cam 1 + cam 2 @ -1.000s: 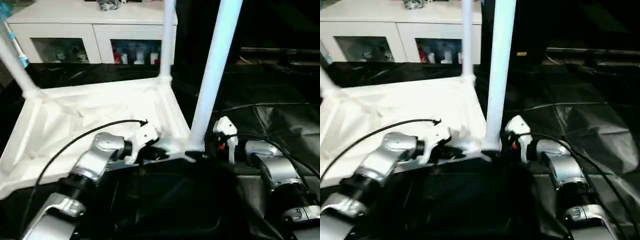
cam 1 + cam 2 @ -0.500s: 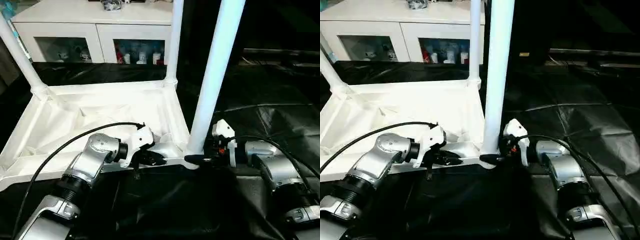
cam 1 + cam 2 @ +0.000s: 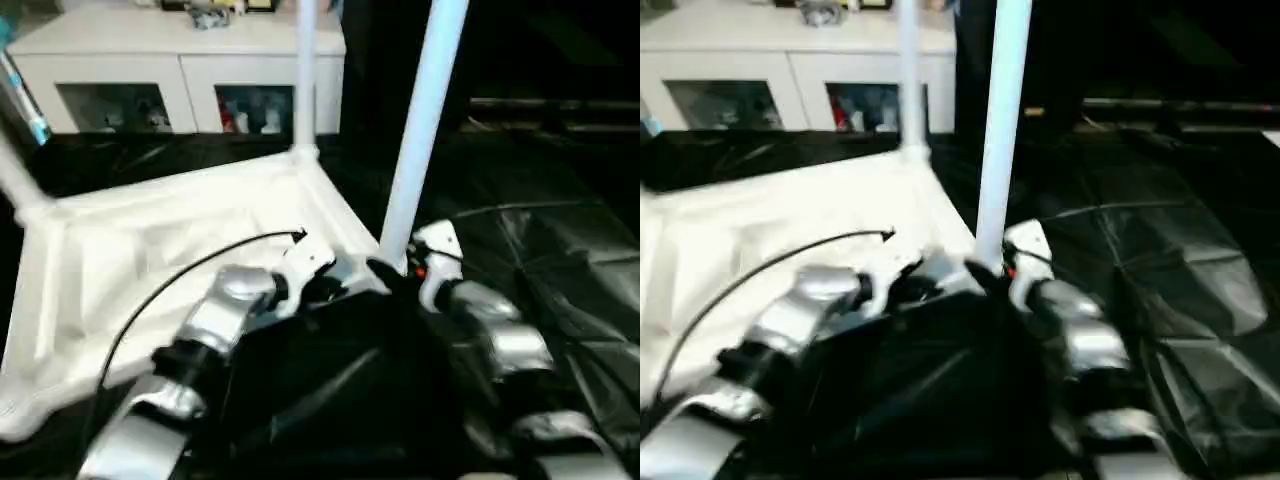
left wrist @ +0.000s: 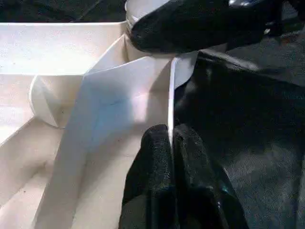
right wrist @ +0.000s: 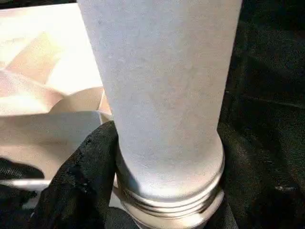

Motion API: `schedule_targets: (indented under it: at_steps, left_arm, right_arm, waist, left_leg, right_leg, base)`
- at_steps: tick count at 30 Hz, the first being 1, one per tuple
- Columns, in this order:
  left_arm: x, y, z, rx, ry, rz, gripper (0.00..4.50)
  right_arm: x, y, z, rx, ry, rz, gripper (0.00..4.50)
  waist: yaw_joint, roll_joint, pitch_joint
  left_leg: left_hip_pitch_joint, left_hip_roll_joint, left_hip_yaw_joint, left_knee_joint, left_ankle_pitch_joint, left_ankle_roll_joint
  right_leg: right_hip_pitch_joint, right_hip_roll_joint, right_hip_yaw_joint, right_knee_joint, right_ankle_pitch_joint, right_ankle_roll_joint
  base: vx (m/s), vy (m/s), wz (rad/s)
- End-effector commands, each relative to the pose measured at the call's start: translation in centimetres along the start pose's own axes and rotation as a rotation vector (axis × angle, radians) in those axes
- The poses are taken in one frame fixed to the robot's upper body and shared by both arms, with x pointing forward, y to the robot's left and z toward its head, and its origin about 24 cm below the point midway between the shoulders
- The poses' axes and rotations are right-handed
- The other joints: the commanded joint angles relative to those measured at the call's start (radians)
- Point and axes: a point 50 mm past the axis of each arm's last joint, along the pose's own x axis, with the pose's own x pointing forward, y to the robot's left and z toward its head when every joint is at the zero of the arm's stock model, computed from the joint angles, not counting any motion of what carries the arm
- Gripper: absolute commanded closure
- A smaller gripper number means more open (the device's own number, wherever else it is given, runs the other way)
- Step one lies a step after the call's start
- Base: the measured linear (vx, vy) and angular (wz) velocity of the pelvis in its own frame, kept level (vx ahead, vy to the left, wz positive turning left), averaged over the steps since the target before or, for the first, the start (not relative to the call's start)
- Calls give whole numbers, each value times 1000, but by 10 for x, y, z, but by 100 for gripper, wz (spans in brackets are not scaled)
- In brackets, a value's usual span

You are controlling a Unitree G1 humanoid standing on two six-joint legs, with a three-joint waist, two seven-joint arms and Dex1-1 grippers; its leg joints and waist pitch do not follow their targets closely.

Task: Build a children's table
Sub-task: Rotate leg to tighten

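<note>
Children's table (image 3: 150, 260): lies upside down on black sheeting (image 3: 560, 250), underside up, legs pointing upward. Near leg (image 3: 420, 130) stands in the corner socket closest to the robot; far leg (image 3: 305, 75) rises at the next corner back; a third leg (image 3: 15, 180) leans at the far left corner. White cabinet (image 3: 180, 75) with glass fronts behind.

Left arm (image 3: 190, 350): silver forearm reaches forward and inward, wrist bent toward the table's near edge. Left gripper (image 4: 170, 143) pinched together on the thin upright rim of the tabletop, one black finger (image 4: 152, 157) on each face of the rim.

Right arm (image 3: 500, 345): forearm comes in from the right, wrist angled toward the near corner. Right gripper (image 5: 167, 157) straddles the base of the near leg just above its threaded collar, black fingers (image 5: 81, 176) curving round both sides and touching the leg.

The two grippers sit close together at that corner.
</note>
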Motion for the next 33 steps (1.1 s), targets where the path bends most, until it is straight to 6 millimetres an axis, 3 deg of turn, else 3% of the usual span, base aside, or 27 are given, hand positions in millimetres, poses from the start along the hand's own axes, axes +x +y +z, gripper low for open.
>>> schedule_targets:
  at_steps: [1,3,10,15,18,21,23,27,29,33]
  left_arm:
    - [17,-14,33,10,-148,-30,450]
    - [18,-15,34,29,-144,-48,450]
    - [4,-10,25,68,-126,-97,450]
    - [-20,-11,12,112,-111,-269,450]
    - [-27,-10,11,122,-111,-290,450]
    - [-35,-6,8,128,-104,-304,450]
    - [-37,-6,8,128,-101,-317,450]
    - [-42,-7,6,127,-98,-349,450]
    - [-42,-6,6,127,-98,-348,450]
    - [-43,-7,6,124,-102,-349,450]
  right_arm:
    - [13,46,-22,23,100,176,175]
    - [15,56,-15,42,59,262,106]
    - [3,34,-8,5,57,329,48]
    - [-24,2,0,-102,102,472,48]
    - [-35,-5,0,-136,140,552,48]
    - [-49,-8,0,-176,201,672,48]
    - [-50,-9,0,-177,203,671,48]
    - [-49,-10,2,-172,201,663,64]
    - [-48,-8,2,-162,195,668,64]
    - [-47,-4,0,-145,199,683,109]
  waist:
    - [-2,-20,-48]
    - [-1,-22,-49]
    - [2,-24,-50]
    - [6,-22,-55]
    - [9,-16,-58]
    - [22,-12,-59]
    - [25,-12,-58]
    - [24,-13,-54]
    - [24,-13,-55]
    - [24,-12,-56]
  left_leg:
    - [9,38,-26,-77,-293,29]
    - [9,39,-25,-77,-288,34]
    - [6,41,-24,-76,-265,51]
    - [-2,43,-21,-70,-201,85]
    - [2,47,-19,-68,-172,93]
    - [4,51,-15,-64,-135,111]
    - [5,50,-14,-63,-145,110]
    - [6,50,-16,-68,-195,73]
    - [8,50,-17,-69,-199,65]
    - [6,49,-17,-68,-184,64]
  right_leg:
    - [30,-57,39,-97,-451,-139]
    - [29,-56,39,-96,-433,-141]
    - [33,-59,41,-92,-399,-154]
    - [42,-57,39,-76,-275,-195]
    - [43,-53,38,-67,-212,-227]
    - [45,-49,37,-55,-114,-261]
    - [43,-51,37,-57,-124,-266]
    - [42,-54,38,-66,-222,-245]
    - [41,-54,39,-67,-232,-239]
    - [42,-53,39,-64,-201,-242]
  base:
    - [0,0,0]
    - [0,0,0]
    - [0,0,0]
    - [0,0,0]
    - [0,0,0]
    - [0,0,0]
    - [0,0,0]
    - [0,0,0]
    - [0,0,0]
    - [0,0,0]
